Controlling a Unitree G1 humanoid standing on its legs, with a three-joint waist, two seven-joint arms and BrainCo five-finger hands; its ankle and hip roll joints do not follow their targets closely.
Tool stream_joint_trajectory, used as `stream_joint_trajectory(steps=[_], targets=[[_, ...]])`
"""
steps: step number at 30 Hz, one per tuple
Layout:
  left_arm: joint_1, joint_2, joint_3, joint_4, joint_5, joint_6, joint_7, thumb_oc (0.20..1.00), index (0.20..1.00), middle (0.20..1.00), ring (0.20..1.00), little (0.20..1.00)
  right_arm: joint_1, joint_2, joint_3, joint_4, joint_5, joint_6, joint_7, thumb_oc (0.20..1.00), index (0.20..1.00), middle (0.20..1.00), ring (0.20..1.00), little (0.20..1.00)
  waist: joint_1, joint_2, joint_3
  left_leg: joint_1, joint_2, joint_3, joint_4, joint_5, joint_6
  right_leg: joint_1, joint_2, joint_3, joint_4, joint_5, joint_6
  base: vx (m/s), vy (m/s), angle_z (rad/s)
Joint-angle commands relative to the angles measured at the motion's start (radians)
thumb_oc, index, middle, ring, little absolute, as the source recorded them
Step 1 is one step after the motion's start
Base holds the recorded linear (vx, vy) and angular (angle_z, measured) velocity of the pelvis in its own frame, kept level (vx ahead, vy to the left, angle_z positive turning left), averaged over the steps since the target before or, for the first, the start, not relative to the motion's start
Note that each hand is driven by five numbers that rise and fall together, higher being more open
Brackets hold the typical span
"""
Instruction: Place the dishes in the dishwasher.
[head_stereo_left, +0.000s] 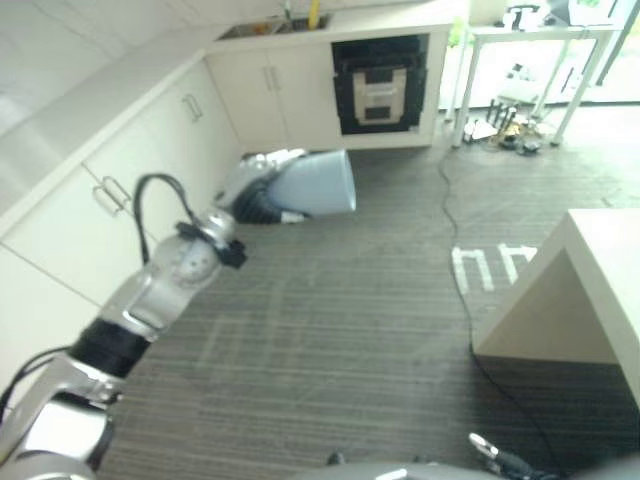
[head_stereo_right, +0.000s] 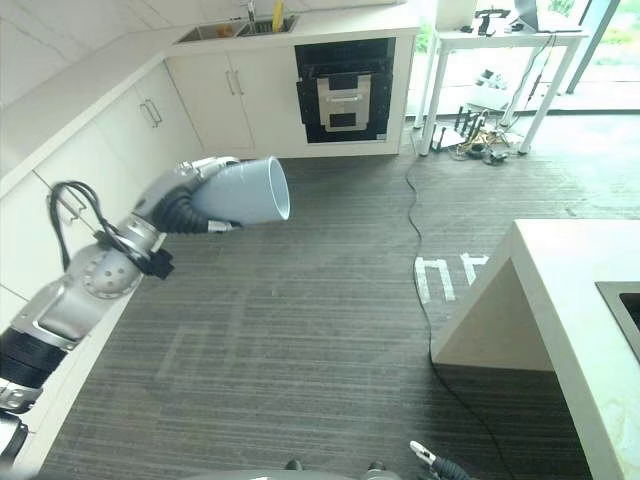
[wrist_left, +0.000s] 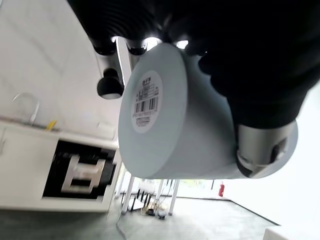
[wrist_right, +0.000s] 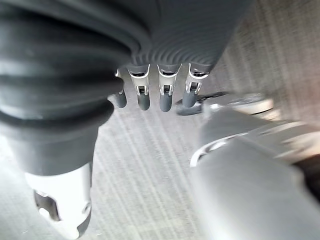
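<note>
Carrying the cup (head_stereo_right: 245, 192) was the step in hand, far as I could tell. The left hand (head_stereo_right: 178, 205) had its fingers (wrist_left: 111, 82) and thumb clamped round a pale blue cup, holding it on its side out over the bare floor (head_stereo_right: 300, 340), mouth pointing away from the arm. In the left wrist view the cup's flat bottom with a barcode sticker faced the camera, thumb wrapped over one wall, fingers on the other. Looked like a solid hold to me.

The right hand (wrist_right: 150, 95) hung low near the floor, fingers straight and apart, holding nothing. Idle, basically.

Against the far run of white cabinets (head_stereo_right: 215, 95) there was a black-fronted appliance (head_stereo_right: 345, 92) built in beside the sink (head_stereo_right: 235, 28). My guess is that was the dishwasher, though I couldn't swear to it from where I stood. Its door looked shut. It sat well apart from the cup, with open floor between. A white counter (head_stereo_right: 575, 300) stood off at the robot's right.

So I'd put the task early: dish in hand, nothing loaded. Next move, I reckon, calls for walking over to that black front and getting the door down, probably with the free right hand, before the cup can go in a rack. Worth watching the black cord (head_stereo_right: 420, 240) trailing across the floor along the way.
</note>
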Motion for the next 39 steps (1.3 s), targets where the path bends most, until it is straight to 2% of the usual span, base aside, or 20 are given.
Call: stream_joint_trajectory(steps=[1, 8, 12, 13, 14, 15, 16, 17, 19, 21, 22, 23, 25, 27, 30, 32, 33, 34, 36, 39], targets=[[-0.126, -0.007, 0.102, -0.003, -0.047, 0.004, 0.05, 0.2, 0.2, 0.2, 0.2, 0.2, -0.067, -0.013, -0.029, 0.008, 0.0, -0.023, -0.013, 1.0, 1.0, 1.0, 1.0, 1.0, -0.013, -0.01, 0.065, 0.015, 0.077, 0.029, 0.097, -0.11, -0.068, -0.043, -0.024, 0.07, 0.097, -0.122, 0.072, 0.0, 0.0, 0.0], [-0.136, -0.014, 0.087, -0.016, -0.064, 0.017, 0.029, 0.2, 0.2, 0.2, 0.2, 0.2, -0.065, -0.015, 0.002, 0.02, -0.052, -0.039, -0.032, 1.0, 1.0, 1.0, 1.0, 1.0, -0.017, -0.004, 0.056, 0.014, 0.075, -0.01, 0.113, -0.113, -0.063, -0.029, 0.011, 0.11, 0.124, -0.157, 0.049, 0.01, -0.023, 0.1], [-0.123, -0.019, 0.095, -0.027, -0.068, 0.032, 0.026, 0.2, 0.2, 0.2, 0.2, 0.2, -0.063, -0.018, 0.015, 0.018, -0.033, -0.083, -0.018, 1.0, 1.0, 1.0, 1.0, 1.0, -0.015, -0.007, 0.055, 0.007, 0.082, -0.026, 0.144, -0.115, -0.067, -0.016, 0.029, 0.121, 0.14, -0.175, 0.033, 0.07, -0.086, 0.27], [-0.114, -0.024, 0.102, -0.031, -0.06, 0.038, 0.029, 0.2, 0.2, 0.2, 0.2, 0.2, -0.072, -0.021, 0.022, -0.004, -0.046, -0.106, -0.012, 1.0, 1.0, 1.0, 1.0, 1.0, -0.02, -0.022, 0.063, -0.023, 0.068, -0.013, 0.262, -0.165, -0.051, -0.025, 0.025, 0.126, 0.171, -0.187, 0.02, 0.08, -0.121, 0.21], [-0.113, -0.023, 0.106, -0.028, -0.065, 0.035, 0.032, 0.2, 0.2, 0.2, 0.2, 0.2, -0.076, -0.023, 0.025, -0.01, -0.051, -0.111, -0.015, 1.0, 1.0, 1.0, 1.0, 1.0, -0.022, -0.03, 0.069, -0.045, 0.065, 0.002, 0.322, -0.189, -0.043, -0.029, 0.018, 0.127, 0.183, -0.191, 0.015, 0.07, -0.104, 0.26], [-0.114, -0.022, 0.11, -0.027, -0.071, 0.034, 0.033, 0.2, 0.2, 0.2, 0.2, 0.2, -0.08, -0.025, 0.026, -0.018, -0.056, -0.114, -0.017, 1.0, 1.0, 1.0, 1.0, 1.0, -0.02, -0.035, 0.077, -0.078, 0.066, 0.008, 0.394, -0.183, -0.042, -0.028, 0.017, 0.129, 0.192, -0.192, 0.007, 0.06, -0.053, 0.26], [-0.114, -0.021, 0.113, -0.026, -0.077, 0.033, 0.032, 0.2, 0.2, 0.2, 0.2, 0.2, -0.081, -0.027, 0.027, -0.023, -0.057, -0.117, -0.018, 1.0, 1.0, 1.0, 1.0, 1.0, -0.018, -0.037, 0.084, -0.11, 0.07, 0.004, 0.443, -0.172, -0.046, -0.026, 0.021, 0.13, 0.196, -0.193, 0.002, 0.11, -0.045, 0.18], [-0.115, -0.019, 0.119, -0.024, -0.085, 0.03, 0.029, 0.2, 0.2, 0.2, 0.2, 0.2, -0.081, -0.03, 0.028, -0.023, -0.057, -0.124, -0.016, 1.0, 1.0, 1.0, 1.0, 1.0, -0.014, -0.036, 0.097, -0.152, 0.078, -0.003, 0.477, -0.137, -0.054, -0.02, 0.03, 0.136, 0.203, -0.195, -0.005, 0.18, 0.009, 0.15], [-0.113, -0.019, 0.127, -0.018, -0.087, 0.02, 0.023, 0.2, 0.2, 0.2, 0.2, 0.2, -0.084, -0.035, 0.029, -0.017, -0.059, -0.132, -0.007, 1.0, 1.0, 1.0, 1.0, 1.0, -0.012, -0.025, 0.111, -0.164, 0.1, -0.003, 0.429, -0.087, -0.067, -0.012, 0.044, 0.139, 0.211, -0.203, -0.006, 0.3, 0.14, 0.08], [-0.099, -0.025, 0.125, -0.02, -0.084, 0.021, 0.021, 0.2, 0.2, 0.2, 0.2, 0.2, -0.084, -0.042, 0.026, -0.014, -0.079, -0.128, -0.01, 1.0, 1.0, 1.0, 1.0, 1.0, 0.0, -0.002, 0.127, -0.186, 0.169, -0.009, 0.223, 0.062, -0.108, 0.029, 0.052, 0.131, 0.194, -0.211, -0.001, 0.54, 0.331, -0.07], [-0.098, -0.033, 0.125, -0.019, -0.079, 0.019, 0.019, 0.2, 0.2, 0.2, 0.2, 0.2, -0.082, -0.044, 0.025, -0.014, -0.078, -0.125, -0.012, 1.0, 1.0, 1.0, 1.0, 1.0, 0.001, -0.002, 0.13, -0.197, 0.189, 0.003, 0.196, 0.092, -0.117, 0.042, 0.042, 0.119, 0.188, -0.211, 0.004, 0.46, 0.274, -0.07], [-0.098, -0.04, 0.127, -0.012, -0.075, 0.014, 0.017, 0.2, 0.2, 0.2, 0.2, 0.2, -0.079, -0.044, 0.025, -0.014, -0.075, -0.125, -0.015, 1.0, 1.0, 1.0, 1.0, 1.0, 0.001, -0.003, 0.133, -0.209, 0.206, 0.012, 0.189, 0.11, -0.122, 0.048, 0.03, 0.107, 0.189, -0.211, 0.007, 0.36, 0.248, -0.12], [-0.091, -0.047, 0.138, 0.013, -0.068, -0.015, 0.019, 0.2, 0.2, 0.2, 0.2, 0.2, -0.07, -0.044, 0.022, -0.022, -0.077, -0.123, -0.028, 1.0, 1.0, 1.0, 1.0, 1.0, -0.001, 0.001, 0.131, -0.208, 0.226, 0.042, 0.193, 0.083, -0.119, 0.044, -0.002, 0.08, 0.226, -0.229, 0.02, 0.43, 0.334, -0.27], [-0.077, -0.059, 0.151, 0.01, -0.055, -0.018, -0.001, 0.2, 0.2, 0.2, 0.2, 0.2, -0.066, -0.041, 0.016, -0.028, -0.079, -0.113, -0.04, 1.0, 1.0, 1.0, 1.0, 1.0, 0.012, 0.001, 0.127, -0.21, 0.193, 0.012, 0.216, 0.044, -0.108, 0.055, -0.032, 0.086, 0.275, -0.263, 0.034, 0.5, 0.392, -0.43], [-0.108, -0.081, 0.112, 0.041, -0.025, -0.05, -0.013, 0.2, 0.2, 0.2, 0.2, 0.2, -0.038, -0.014, 0.008, -0.056, -0.045, -0.131, -0.064, 1.0, 1.0, 1.0, 1.0, 1.0, 0.029, 0.001, 0.111, -0.194, 0.117, -0.002, 0.207, -0.004, -0.064, 0.054, -0.061, 0.073, 0.394, -0.323, 0.059, 0.42, 0.343, -0.4], [-0.136, -0.088, 0.08, 0.06, -0.007, -0.061, -0.009, 0.2, 0.2, 0.2, 0.2, 0.2, -0.02, 0.007, 0.005, -0.097, -0.024, -0.143, -0.083, 1.0, 1.0, 1.0, 1.0, 1.0, 0.033, -0.01, 0.108, -0.169, 0.068, 0.003, 0.185, -0.034, -0.021, -0.014, -0.113, 0.046, 0.583, -0.287, 0.097, 0.27, 0.268, 0.21], [-0.138, -0.088, 0.078, 0.061, -0.006, -0.061, -0.008, 0.2, 0.2, 0.2, 0.2, 0.2, -0.019, 0.009, 0.005, -0.101, -0.024, -0.143, -0.084, 1.0, 1.0, 1.0, 1.0, 1.0, 0.035, -0.007, 0.106, -0.169, 0.069, 0.004, 0.182, -0.034, -0.017, -0.023, -0.113, 0.045, 0.593, -0.277, 0.099, 0.21, 0.227, 0.43], [-0.145, -0.079, 0.065, 0.072, -0.004, -0.059, -0.002, 0.2, 0.2, 0.2, 0.2, 0.2, -0.016, 0.019, 0.008, -0.138, -0.04, -0.129, -0.089, 1.0, 1.0, 1.0, 1.0, 1.0, 0.039, -0.015, 0.11, -0.13, 0.044, 0.025, 0.156, -0.052, 0.004, -0.072, -0.151, 0.02, 0.695, -0.227, 0.112, 0.23, 0.165, 0.33], [-0.157, -0.075, 0.046, 0.067, -0.006, -0.054, 0.006, 0.2, 0.2, 0.2, 0.2, 0.2, -0.027, 0.026, 0.019, -0.148, -0.028, -0.13, -0.096, 1.0, 1.0, 1.0, 1.0, 1.0, 0.021, -0.017, 0.12, -0.097, 0.021, 0.028, 0.141, -0.075, 0.015, -0.126, -0.069, 0.024, 0.646, -0.207, 0.111, 0.19, 0.087, -0.13], [-0.157, -0.075, 0.046, 0.067, -0.006, -0.054, 0.006, 0.2, 0.2, 0.2, 0.2, 0.2, -0.027, 0.025, 0.019, -0.148, -0.028, -0.13, -0.096, 1.0, 1.0, 1.0, 1.0, 1.0, 0.022, -0.015, 0.119, -0.099, 0.023, 0.028, 0.142, -0.075, 0.014, -0.126, -0.067, 0.024, 0.643, -0.205, 0.111, 0.13, -0.029, 0.12]])
